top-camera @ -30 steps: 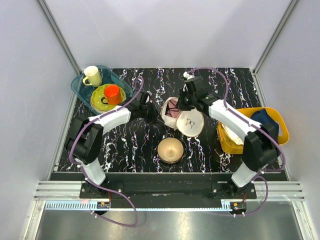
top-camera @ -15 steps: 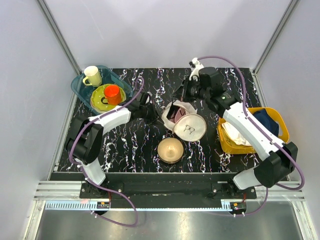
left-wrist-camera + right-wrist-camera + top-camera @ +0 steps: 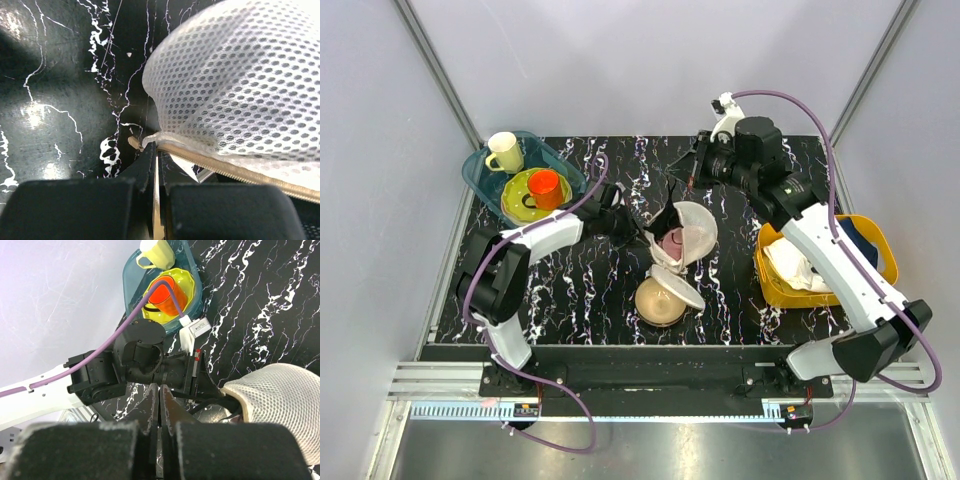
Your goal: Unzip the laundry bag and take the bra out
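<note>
The cream mesh laundry bag (image 3: 696, 222) lies at the table's middle, open towards the camera. Its round lid (image 3: 678, 287) hangs down over the bronze bowl (image 3: 653, 305). The pink-mauve bra (image 3: 672, 241) shows inside the opening. My left gripper (image 3: 638, 226) is at the bag's left edge, shut on the bag's zip tape (image 3: 200, 161); in the left wrist view the gripper (image 3: 156, 150) sits under the mesh (image 3: 240, 85). My right gripper (image 3: 692, 170) is raised behind the bag, shut, with a black strap from the bag between its jaws (image 3: 160, 389). The bag (image 3: 280, 400) lies below and in front of it.
A teal tray (image 3: 478, 176) at the back left holds a yellow mug (image 3: 503, 152) and an orange cup (image 3: 545, 185) on a green plate. A yellow basket (image 3: 877, 236) at the right holds a white cloth (image 3: 790, 265) and a dark blue cloth (image 3: 850, 236).
My right gripper has risen from the bag's top and moved back. The lid has swung open and dropped onto the bowl, showing the bra. The left gripper stayed at the bag's edge.
</note>
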Robot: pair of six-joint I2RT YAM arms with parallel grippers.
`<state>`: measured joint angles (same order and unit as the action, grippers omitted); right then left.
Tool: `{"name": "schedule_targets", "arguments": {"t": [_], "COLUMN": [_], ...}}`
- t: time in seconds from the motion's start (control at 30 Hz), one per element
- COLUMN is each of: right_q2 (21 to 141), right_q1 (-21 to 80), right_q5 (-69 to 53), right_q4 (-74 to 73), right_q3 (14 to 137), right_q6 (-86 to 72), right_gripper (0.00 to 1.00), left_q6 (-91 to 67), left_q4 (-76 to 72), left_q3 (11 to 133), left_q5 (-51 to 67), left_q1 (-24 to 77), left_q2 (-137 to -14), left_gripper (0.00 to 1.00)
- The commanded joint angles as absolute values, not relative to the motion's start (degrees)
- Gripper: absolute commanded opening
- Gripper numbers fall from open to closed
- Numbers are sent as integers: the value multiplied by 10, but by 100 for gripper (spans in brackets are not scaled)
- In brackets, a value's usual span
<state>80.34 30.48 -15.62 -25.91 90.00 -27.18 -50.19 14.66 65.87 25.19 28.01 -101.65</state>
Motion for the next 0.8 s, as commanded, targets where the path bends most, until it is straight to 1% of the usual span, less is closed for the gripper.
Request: {"name": "schedule_targets", "arguments": {"t": [0.0, 0.27, 0.43, 0.47, 0.5, 0.53, 0.57, 0.6, 0.63, 0.67, 0.73, 0.77], "right_q2": [817, 871, 946, 960, 977, 1011, 1021, 1024, 1005, 989, 936, 919], "right_q1": [306, 305, 304, 304, 303, 301, 301, 296, 293, 287, 262, 251], "right_q5": [-156, -171, -206, -208, -210, -205, -193, -179, -151, -140, -124, -124], "right_q4": [-243, -227, -255, -266, -287, -346, -371, -387, -382, -371, -319, -303], "right_q3": [914, 912, 946, 962, 982, 1002, 1030, 1029, 1020, 985, 942, 899], "right_q6": [-275, -274, -268, -263, -257, -240, -233, -226, -224, -226, -245, -254], "right_gripper": [0, 0, 0, 4, 19, 41, 53, 60, 64, 75, 80, 83], "left_q6": [-519, -532, -535, -536, -538, -542, -544, -544, -543, -542, -541, -540], "left_q4": [118, 139, 137, 136, 128, 123, 119, 115, 115, 113, 111, 109], "left_q3": [672, 664, 656, 651, 649, 645, 639, 637, 635, 633, 627, 626], "left_q5": [271, 252, 249, 250, 254, 259, 264, 265, 265, 265, 262, 265], "left_q1": [280, 280, 280, 280, 281, 280, 281, 281, 281, 281, 280, 281], "left_q2": [-985, -886, -881, -885, -889, -899, -903, -907, -910, -911, -915, -917], "left_gripper": [0, 0, 0, 0, 0, 0, 0, 0, 0, 0, 0, 0]}}
